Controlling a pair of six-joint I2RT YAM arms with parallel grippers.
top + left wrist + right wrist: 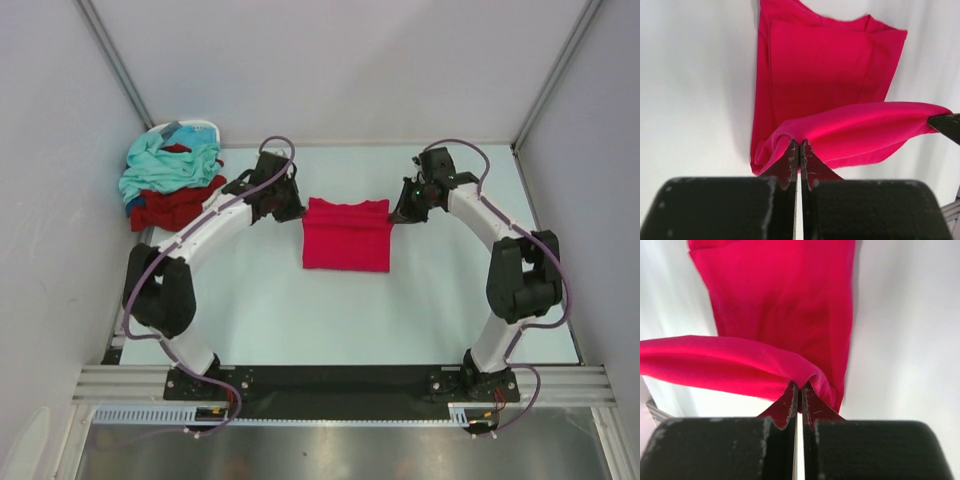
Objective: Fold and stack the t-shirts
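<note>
I am gripping the bright crimson-pink cloth t-shirt [346, 240] by its raised edge, left tool [799, 145] and right tool [799, 386] clamped, body lying ahead.

Covered, cropped or lost in the heap

From above, the white basket [190, 125] shows only a strip of rim behind the heaped teal t-shirt [165, 165] and maroon t-shirt [175, 208], whose outlines are lost in the pile. The crimson-pink t-shirt [346, 235] runs off the top edge in both wrist views, its raised hem hiding the cloth below. The left fingers [790, 162] and right fingers [790, 402] are cropped at the bottom.
</note>
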